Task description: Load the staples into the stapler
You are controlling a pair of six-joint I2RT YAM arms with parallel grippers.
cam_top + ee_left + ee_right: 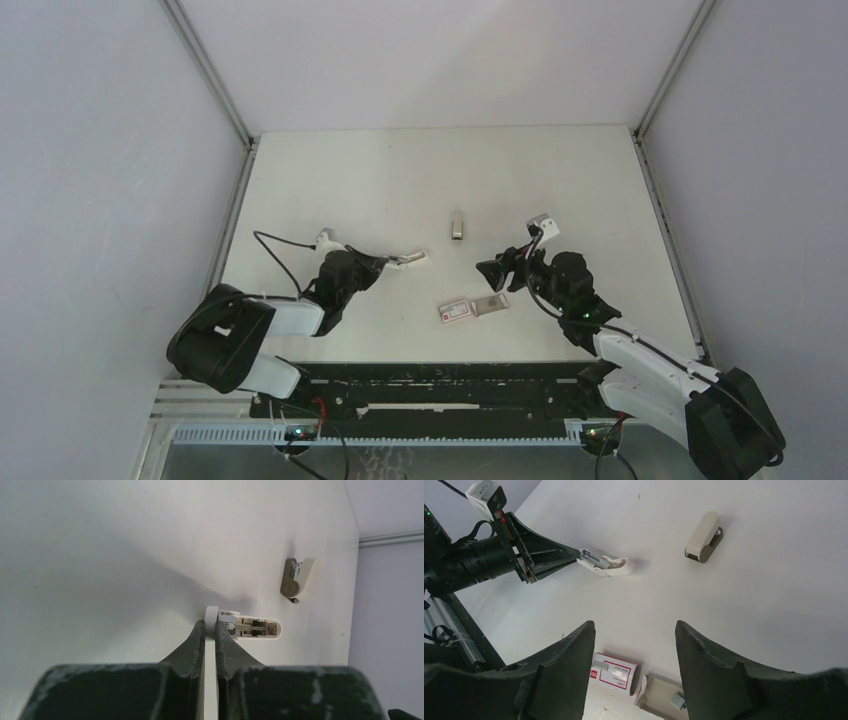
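Left gripper (210, 625): pinched tight on the white end of the stapler (256, 628), which sticks out open past its tips.
Right gripper (634, 630): jaws apart above the staples (678, 700).
Staples: in the tan tray (659, 705), untouched.

The stapler (257, 628) is white, the small box (616, 672) red-and-white.

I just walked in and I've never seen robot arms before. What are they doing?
The left gripper is pinching a little white stapler that is opened up. The right gripper hangs open and empty above a red-and-white box and its tan tray. A small grey bit in the tray is probably the staples. They haven't been picked up yet.
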